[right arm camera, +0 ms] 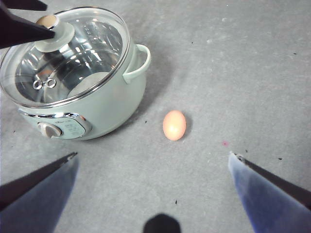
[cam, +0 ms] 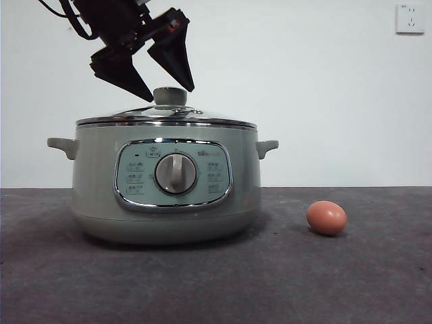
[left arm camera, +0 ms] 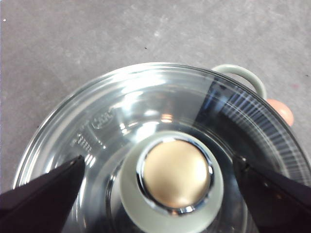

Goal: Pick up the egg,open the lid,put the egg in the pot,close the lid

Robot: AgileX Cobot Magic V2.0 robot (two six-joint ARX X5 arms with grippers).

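Left hand (cam: 165, 88) hangs over the pot's crown, coming in from about 11 o'clock in the front view, its two black jaws spread wide; in the left wrist view they stand either side of the knob (left arm camera: 175, 179) with clear gaps, touching nothing. Lid (cam: 166, 116) is seated square on the pot (cam: 165, 182), steel rim flush all round, glass clear enough to show the bare steel bowl inside and no egg in it. Pot stands upright on the grey worktop (cam: 270, 283), dial facing the front camera. Egg (cam: 327, 218) lies on its side on the worktop at roughly 3 o'clock from the pot, apart from it and untouched. Right hand (right arm camera: 153, 160) hovers high with jaws spread wide, holding nothing; the egg sits in its wrist view well ahead of the jaws, with the pot at about 10 o'clock from the egg there. Judgement on progress: none of the four steps is finished. Egg not yet picked up, lid not yet lifted, nothing in the pot. Left hand looks lined up for a grasp on the knob, so the lid step seems nearest. Right hand would still have to descend to the egg. Carrying the egg in and reseating the lid both remain.
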